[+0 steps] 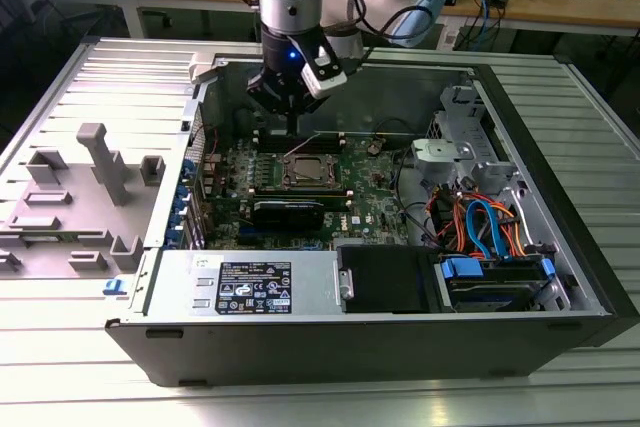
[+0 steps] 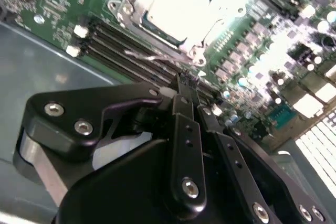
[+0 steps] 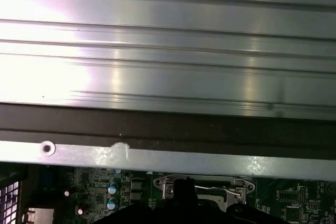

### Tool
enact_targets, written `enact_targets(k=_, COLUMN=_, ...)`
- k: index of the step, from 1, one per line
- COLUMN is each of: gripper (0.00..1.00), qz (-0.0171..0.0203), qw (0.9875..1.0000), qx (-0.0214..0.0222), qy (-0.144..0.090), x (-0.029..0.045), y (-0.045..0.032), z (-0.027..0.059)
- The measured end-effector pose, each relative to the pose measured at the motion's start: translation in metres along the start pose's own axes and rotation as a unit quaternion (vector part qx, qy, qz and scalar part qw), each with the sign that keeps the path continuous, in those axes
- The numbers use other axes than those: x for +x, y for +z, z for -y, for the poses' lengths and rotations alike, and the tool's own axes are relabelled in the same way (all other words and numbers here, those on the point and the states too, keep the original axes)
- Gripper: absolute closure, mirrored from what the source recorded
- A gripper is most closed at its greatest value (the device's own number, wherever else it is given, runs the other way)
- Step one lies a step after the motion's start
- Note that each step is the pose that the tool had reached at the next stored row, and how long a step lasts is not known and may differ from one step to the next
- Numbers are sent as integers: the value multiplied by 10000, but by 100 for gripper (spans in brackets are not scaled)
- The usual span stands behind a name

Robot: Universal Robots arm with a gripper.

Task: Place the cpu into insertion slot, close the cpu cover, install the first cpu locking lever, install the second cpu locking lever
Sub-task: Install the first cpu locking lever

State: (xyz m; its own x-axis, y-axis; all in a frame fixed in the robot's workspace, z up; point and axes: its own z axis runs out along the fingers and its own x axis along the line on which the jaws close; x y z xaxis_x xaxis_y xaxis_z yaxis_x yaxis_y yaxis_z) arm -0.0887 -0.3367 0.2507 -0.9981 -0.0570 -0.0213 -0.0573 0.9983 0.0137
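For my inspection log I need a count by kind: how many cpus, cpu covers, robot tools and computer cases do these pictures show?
cpu: 1
cpu cover: 1
tool: 1
computer case: 1
Total: 4

Shiny metal cpu (image 2: 178,1), matt black end effector (image 2: 186,83)
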Motion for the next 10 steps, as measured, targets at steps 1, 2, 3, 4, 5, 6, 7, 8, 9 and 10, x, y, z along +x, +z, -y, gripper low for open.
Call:
enact_targets(k=1, gripper=89, qz=0, qw=10000, qx=1, qy=0, x=-8, y=15, z=0)
enact_targets(k=2, gripper=89, qz=0, qw=10000, qx=2, qy=0, x=-13, y=29, z=1)
enact_targets(k=3, gripper=89, qz=0, qw=10000, qx=3, qy=0, x=-24, y=69, z=3)
enact_targets(k=4, gripper=89, qz=-1, qw=10000, qx=3, qy=0, x=-36, y=107, z=4)
enact_targets(k=5, gripper=89, qz=0, qw=10000, qx=3, qy=0, x=-51, y=138, z=5)
enact_targets(k=6, gripper=89, qz=0, qw=10000, qx=3, qy=0, x=-61, y=152, z=6)
enact_targets(k=7, gripper=89, qz=0, qw=10000, qx=3, qy=0, x=-73, y=164, z=6)
enact_targets(k=8, gripper=89, qz=-1, qw=10000, qx=7, qy=0, x=-98, y=176, z=8)
enact_targets(k=9, gripper=89, qz=-1, qw=10000, qx=9, qy=0, x=-107, y=177, z=8)
enact_targets(k=10, gripper=89, qz=-1, qw=10000, qx=10, qy=0, x=-116, y=177, z=8)
